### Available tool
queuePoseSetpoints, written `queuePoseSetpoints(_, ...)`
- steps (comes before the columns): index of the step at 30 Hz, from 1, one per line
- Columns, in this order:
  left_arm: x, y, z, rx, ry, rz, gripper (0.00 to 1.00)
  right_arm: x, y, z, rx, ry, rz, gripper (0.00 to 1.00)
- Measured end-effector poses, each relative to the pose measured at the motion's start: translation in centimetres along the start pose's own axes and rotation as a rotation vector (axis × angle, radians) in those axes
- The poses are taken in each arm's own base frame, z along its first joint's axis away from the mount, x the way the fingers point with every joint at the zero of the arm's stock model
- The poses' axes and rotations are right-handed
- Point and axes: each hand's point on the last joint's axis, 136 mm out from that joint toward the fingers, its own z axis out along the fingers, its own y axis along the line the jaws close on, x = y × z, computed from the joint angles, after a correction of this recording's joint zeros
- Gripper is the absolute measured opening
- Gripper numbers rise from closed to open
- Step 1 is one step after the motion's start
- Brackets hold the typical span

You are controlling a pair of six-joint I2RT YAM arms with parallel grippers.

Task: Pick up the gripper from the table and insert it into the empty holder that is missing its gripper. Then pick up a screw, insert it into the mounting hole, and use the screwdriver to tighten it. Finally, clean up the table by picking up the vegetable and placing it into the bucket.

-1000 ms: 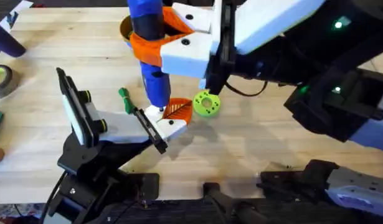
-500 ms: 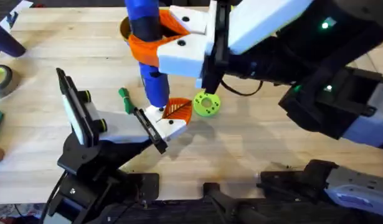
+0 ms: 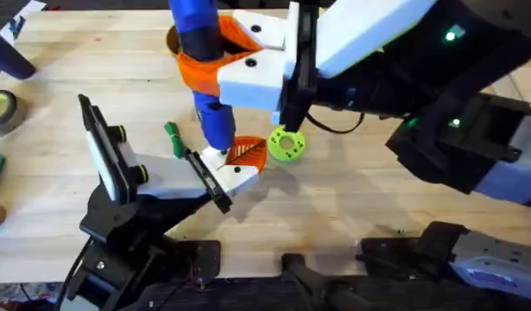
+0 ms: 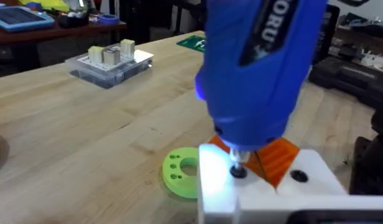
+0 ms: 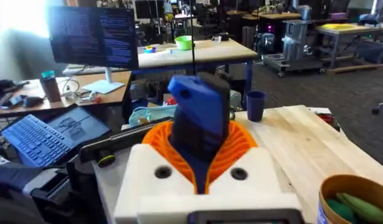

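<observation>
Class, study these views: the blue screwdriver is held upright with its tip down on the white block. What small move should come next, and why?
Probably keep the screwdriver pressed straight down and driving. The right gripper clamps it upright, and in the left wrist view its tip sits on a screw in the white gripper block; the head looks slightly proud, so tightening seems unfinished.

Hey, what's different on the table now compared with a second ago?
Very little. The right gripper, shut on the screwdriver, drifted slightly toward the left of the overhead view, tilting the tool's top that way; its tip stayed on the gripper seated in the holder. The green disc and tape roll stayed put.
</observation>
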Motion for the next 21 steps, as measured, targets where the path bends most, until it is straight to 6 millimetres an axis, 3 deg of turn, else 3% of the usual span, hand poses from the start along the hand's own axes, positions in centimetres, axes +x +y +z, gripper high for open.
queuePoseSetpoints(14, -0.1, -0.1, 0.0, 0.005, -0.005, 0.006, 0.016, -0.7, 1.2, -0.2, -0.088, -0.026, -0.036, 0.048)
queuePoseSetpoints(21, 0.0, -0.1, 0.0, 0.004, 0.001, 0.001, 0.016, -3.9, 2.7, -1.1, -0.186, -0.14, -0.114, 0.048)
